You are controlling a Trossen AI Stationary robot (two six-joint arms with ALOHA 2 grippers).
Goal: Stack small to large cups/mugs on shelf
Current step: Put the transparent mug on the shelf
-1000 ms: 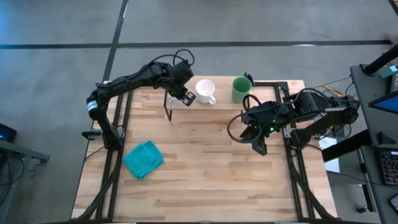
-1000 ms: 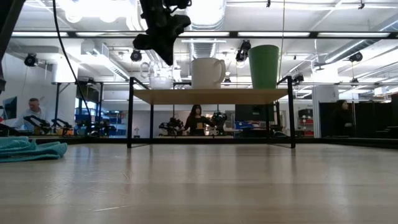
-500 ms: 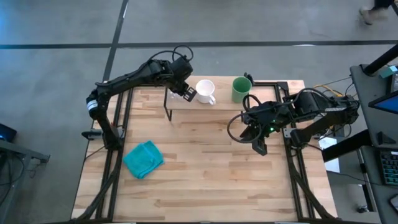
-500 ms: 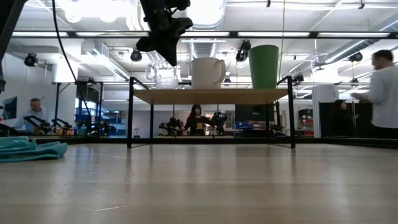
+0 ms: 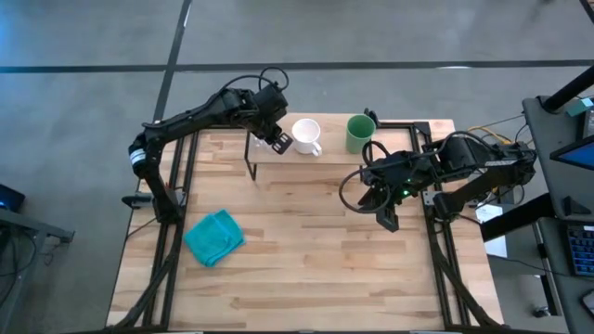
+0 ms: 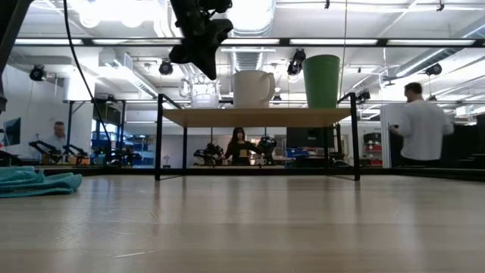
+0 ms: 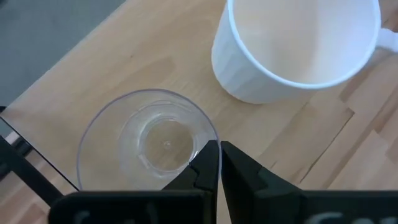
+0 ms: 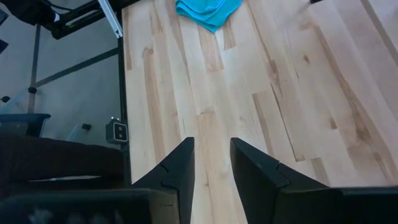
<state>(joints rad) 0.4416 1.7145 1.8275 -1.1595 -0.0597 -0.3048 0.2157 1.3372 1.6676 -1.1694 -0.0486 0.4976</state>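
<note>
The right gripper (image 8: 212, 163) hangs over the bare wooden tabletop (image 8: 261, 93), its two dark fingers (image 8: 177, 168) parted with pale planks visible in the gap between them. A teal cloth (image 8: 207, 10) lies crumpled on the wood well ahead of the fingertips. Along the table's edge runs a dark metal frame (image 8: 120, 93), and beyond it lies grey floor (image 8: 62, 56), where a small black box (image 8: 118, 131) sits against the frame.

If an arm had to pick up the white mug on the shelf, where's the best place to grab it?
Probably by the rim of the white mug, from straight above, one finger inside the open mouth. It stands upright on the shelf, with the glass cup and green cup on either side, so a side approach looks cramped.
</note>
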